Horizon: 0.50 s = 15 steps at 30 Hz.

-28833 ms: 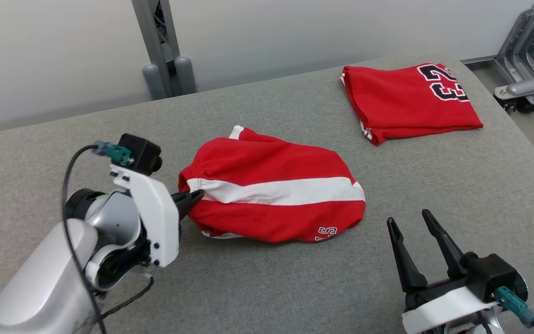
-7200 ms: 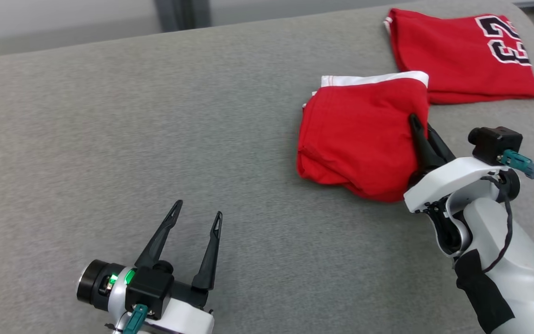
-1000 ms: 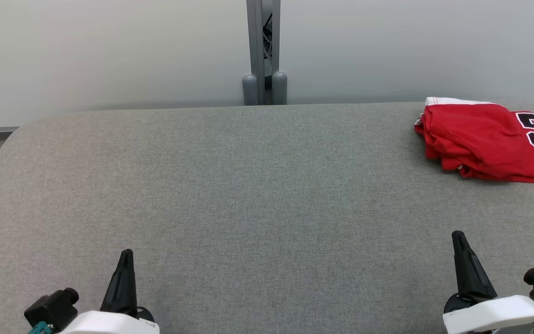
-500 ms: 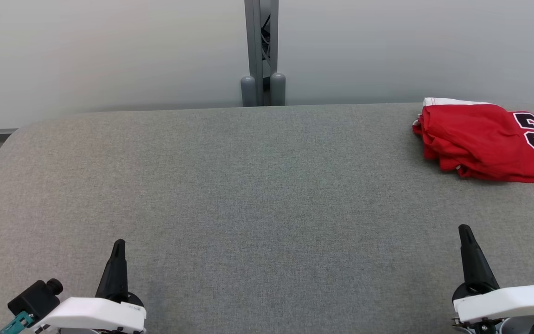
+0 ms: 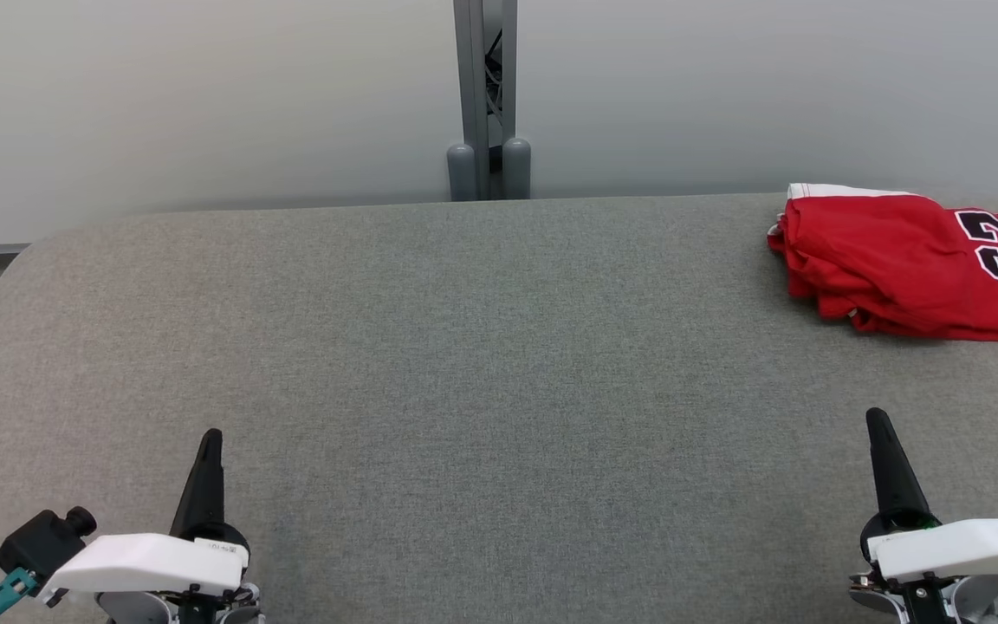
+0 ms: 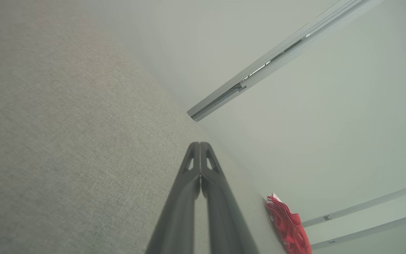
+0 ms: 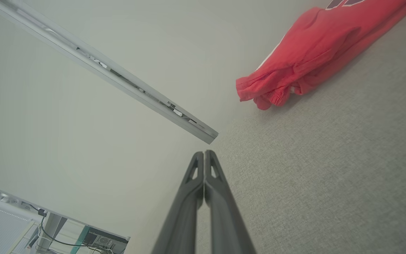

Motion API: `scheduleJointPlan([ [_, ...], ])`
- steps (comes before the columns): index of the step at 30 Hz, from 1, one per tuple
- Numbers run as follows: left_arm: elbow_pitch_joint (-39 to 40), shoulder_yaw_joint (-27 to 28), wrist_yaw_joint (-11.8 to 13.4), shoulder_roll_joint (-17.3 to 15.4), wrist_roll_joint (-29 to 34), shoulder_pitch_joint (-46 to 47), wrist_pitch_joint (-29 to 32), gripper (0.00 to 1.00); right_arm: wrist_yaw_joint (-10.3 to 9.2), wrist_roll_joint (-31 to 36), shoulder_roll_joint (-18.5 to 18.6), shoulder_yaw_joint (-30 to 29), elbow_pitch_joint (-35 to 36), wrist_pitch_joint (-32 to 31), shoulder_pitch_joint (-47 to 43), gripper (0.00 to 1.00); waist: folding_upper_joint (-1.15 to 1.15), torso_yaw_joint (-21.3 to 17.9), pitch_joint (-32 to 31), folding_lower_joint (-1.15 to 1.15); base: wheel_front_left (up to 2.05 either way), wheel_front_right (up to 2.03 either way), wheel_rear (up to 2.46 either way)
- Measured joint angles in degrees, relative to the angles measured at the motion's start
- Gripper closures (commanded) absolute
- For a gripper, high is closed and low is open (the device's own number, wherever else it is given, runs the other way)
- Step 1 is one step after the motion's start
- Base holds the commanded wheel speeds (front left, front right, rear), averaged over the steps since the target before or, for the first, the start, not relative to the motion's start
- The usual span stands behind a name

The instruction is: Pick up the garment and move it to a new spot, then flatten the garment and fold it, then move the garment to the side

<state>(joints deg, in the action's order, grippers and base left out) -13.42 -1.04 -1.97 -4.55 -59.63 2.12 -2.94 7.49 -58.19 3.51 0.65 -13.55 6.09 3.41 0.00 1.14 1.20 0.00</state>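
Note:
The garment (image 5: 854, 251) is a folded red bundle with a white band along its far edge. It lies at the table's far right, up against a red jersey (image 5: 997, 256) printed with a black 23. The bundle also shows as a small red heap (image 6: 289, 225) in the left wrist view and closer (image 7: 305, 60) in the right wrist view. My left gripper (image 5: 210, 436) hovers shut at the near left with nothing in it, fingertips pressed together (image 6: 200, 144). Near the right front edge my right gripper (image 5: 878, 418) is shut too, empty (image 7: 204, 152), well short of the garment.
The grey fabric table (image 5: 464, 347) spreads wide between the two grippers and rounds off at its left corner. A grey metal post (image 5: 488, 95) stands behind the far edge against a pale wall.
Both grippers have drifted a little apart, left further left and right further right, and both are now shut. The garment has moved from the middle of the table to its far right.

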Motion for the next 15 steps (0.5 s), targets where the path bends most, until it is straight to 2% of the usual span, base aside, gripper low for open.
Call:
scheduleJointPlan([
  [15,-1.98,1.92,-1.53,-0.08,-9.35,2.9,2.93,1.0,0.0,-9.9,0.07,-0.91,-1.18,-2.08,1.77,1.0,0.0,-0.26,-0.2,0.0,0.0,0.0,0.0],
])
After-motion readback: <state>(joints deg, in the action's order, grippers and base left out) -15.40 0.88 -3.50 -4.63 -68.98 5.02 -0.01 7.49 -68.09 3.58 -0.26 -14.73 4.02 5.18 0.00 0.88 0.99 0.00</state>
